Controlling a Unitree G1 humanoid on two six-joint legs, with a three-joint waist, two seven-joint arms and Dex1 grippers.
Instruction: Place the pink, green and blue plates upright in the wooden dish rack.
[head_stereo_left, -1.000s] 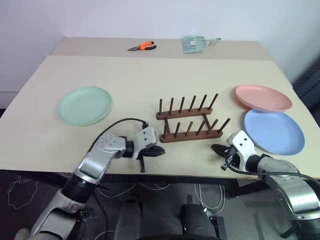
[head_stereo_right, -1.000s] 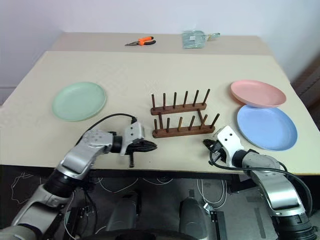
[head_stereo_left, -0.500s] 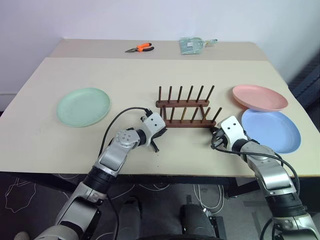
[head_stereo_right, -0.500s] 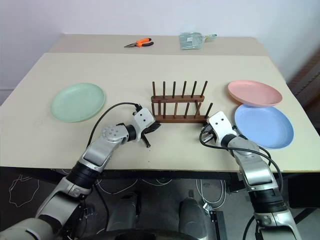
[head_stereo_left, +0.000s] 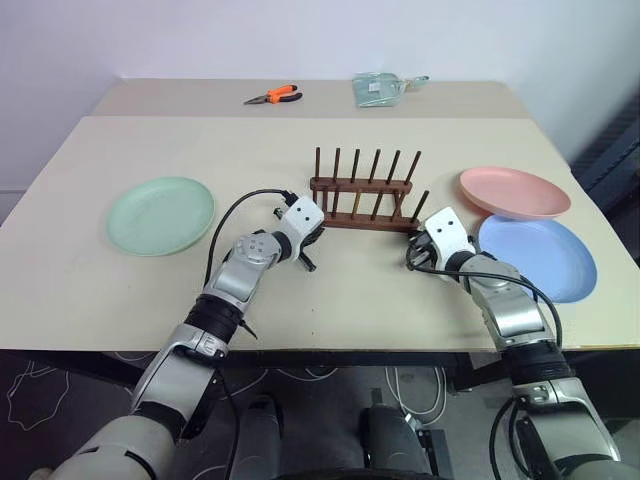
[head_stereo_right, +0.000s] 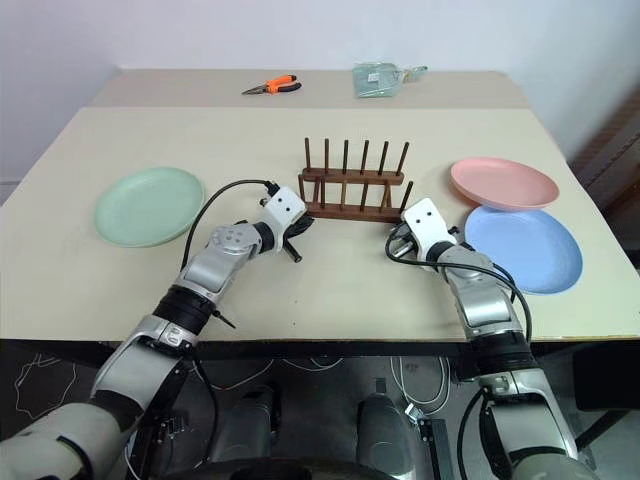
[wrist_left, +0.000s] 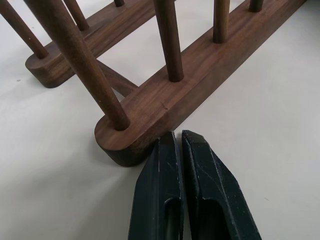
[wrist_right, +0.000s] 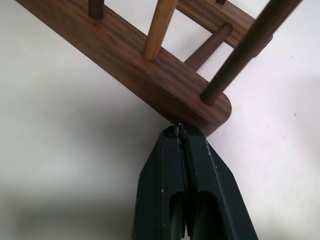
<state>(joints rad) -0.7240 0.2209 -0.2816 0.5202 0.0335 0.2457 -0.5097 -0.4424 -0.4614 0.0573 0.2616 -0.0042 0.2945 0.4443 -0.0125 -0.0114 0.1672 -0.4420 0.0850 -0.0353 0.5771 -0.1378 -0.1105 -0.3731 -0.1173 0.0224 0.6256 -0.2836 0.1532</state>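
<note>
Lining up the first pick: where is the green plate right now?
In the head views the green plate lies flat on the table's left side, left of the wooden dish rack and the left gripper, apart from both.

text: none readable | labels, brands: none | numbers, signs: none | rack (head_stereo_left: 362, 195): bare wood, unmarked | plates: plain, unmarked | packet (head_stereo_left: 378, 88) at far edge: print too small to read

The wooden dish rack (wrist_left: 165, 102) is cut off in both wrist views (peg tops unseen).
</note>
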